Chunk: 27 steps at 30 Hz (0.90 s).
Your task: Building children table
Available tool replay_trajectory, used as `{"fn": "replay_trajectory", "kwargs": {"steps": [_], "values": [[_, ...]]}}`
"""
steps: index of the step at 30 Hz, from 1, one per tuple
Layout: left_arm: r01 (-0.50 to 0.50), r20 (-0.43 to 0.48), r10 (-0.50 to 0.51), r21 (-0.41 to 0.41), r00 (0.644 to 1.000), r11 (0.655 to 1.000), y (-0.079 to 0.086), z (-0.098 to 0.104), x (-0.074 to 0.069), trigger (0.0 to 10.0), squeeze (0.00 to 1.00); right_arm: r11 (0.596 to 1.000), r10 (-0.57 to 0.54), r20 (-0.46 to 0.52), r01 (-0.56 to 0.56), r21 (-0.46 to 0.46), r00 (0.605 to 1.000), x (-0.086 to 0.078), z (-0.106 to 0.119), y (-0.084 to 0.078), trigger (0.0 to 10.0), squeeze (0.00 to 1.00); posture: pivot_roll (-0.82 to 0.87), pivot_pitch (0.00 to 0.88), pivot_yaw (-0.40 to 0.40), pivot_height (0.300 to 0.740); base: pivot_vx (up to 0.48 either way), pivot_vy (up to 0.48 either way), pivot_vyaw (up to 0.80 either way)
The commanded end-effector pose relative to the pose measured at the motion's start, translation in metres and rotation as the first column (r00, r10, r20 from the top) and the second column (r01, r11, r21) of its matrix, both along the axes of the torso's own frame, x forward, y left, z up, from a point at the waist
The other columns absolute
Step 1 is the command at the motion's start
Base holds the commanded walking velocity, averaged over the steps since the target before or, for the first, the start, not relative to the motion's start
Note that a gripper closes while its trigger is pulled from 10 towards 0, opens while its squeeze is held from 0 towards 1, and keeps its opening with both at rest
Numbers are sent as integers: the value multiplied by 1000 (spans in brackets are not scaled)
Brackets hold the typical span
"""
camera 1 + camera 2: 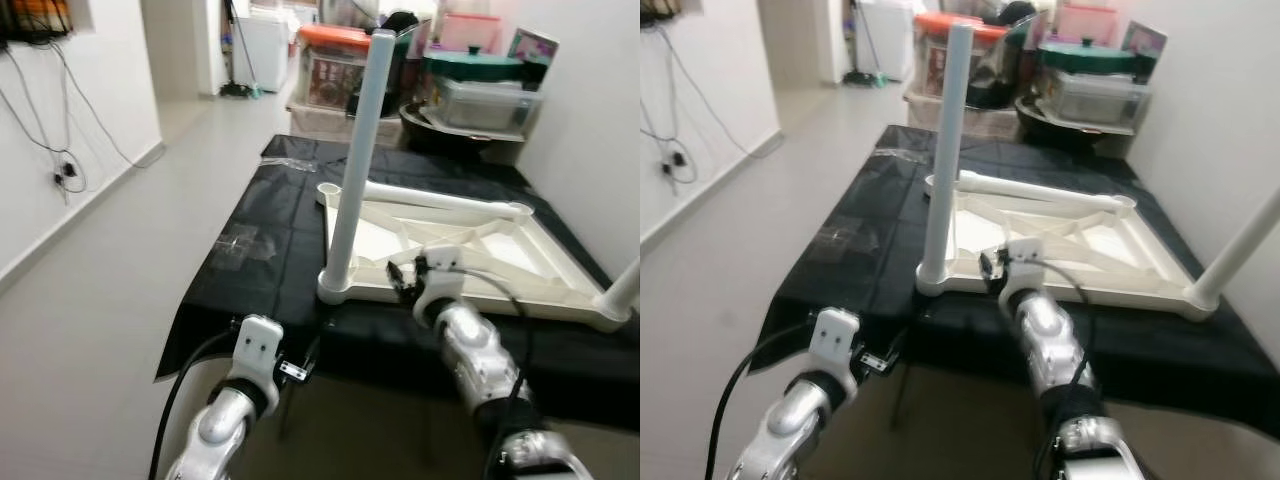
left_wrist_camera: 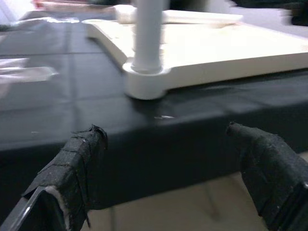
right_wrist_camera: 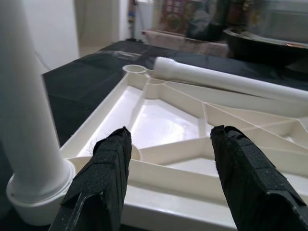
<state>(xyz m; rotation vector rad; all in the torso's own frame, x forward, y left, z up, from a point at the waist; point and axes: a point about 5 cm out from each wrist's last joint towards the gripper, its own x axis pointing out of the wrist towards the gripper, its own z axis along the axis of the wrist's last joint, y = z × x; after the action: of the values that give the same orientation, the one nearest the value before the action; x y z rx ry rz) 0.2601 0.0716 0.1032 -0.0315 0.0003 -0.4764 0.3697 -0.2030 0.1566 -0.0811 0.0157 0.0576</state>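
A white children's table top (image 1: 452, 293) lies upside down on a black-covered surface (image 1: 270, 215). One white leg (image 1: 360, 150) stands upright in its near left corner socket. Another leg (image 1: 622, 285) sticks up at the near right corner. A loose leg (image 1: 440, 200) lies across the far side, beside an empty socket (image 1: 330, 190). My right gripper (image 3: 168, 163) is open just before the top's near rim, to the right of the upright leg (image 3: 29, 110). My left gripper (image 2: 168, 159) is open and lower, in front of the black surface's edge, facing the leg's base (image 2: 144, 82).
Stacked storage boxes (image 1: 335, 60) and a green-lidded container (image 1: 470, 65) crowd the far end. A white wall runs close on the right. Strips of clear tape are stuck on the black cover. Open floor stretches along the left, with cables (image 1: 65, 170) on the wall.
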Motion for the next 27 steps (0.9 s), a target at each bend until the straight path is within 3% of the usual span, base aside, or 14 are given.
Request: {"fn": "replay_trajectory", "kwargs": {"steps": [1,6,12,19,26,27], "values": [[-20,-13,20,13,1000,1000,4,-2,-1,10000,0,1000,-2,-37,3,9,999,1,-6,1,10000,0,120,0,-78,740,360,-281,0],[-43,-43,42,-13,998,999,7,-2,-1,10000,0,1000,11,-43,-11,14,999,3,-6,3,10000,0,121,0,-84,740,345,-56,0],[-62,-64,59,-44,996,997,7,-2,-4,10000,0,999,27,-54,-26,19,998,2,-9,4,10000,0,120,0,-84,740,0,0,0],[-56,-64,52,-52,997,997,5,0,-9,10000,0,992,108,-19,-106,67,994,2,-10,20,10000,0,121,0,-81,740,0,0,0],[-46,-53,43,-62,998,997,3,6,-14,10000,0,989,148,-11,-148,22,989,13,5,26,10000,0,118,0,-79,740,0,0,0],[-29,-40,27,-55,999,998,-1,12,-20,10000,0,973,217,-58,-220,-68,975,26,21,32,10000,0,120,0,-90,740,0,0,0]]}}
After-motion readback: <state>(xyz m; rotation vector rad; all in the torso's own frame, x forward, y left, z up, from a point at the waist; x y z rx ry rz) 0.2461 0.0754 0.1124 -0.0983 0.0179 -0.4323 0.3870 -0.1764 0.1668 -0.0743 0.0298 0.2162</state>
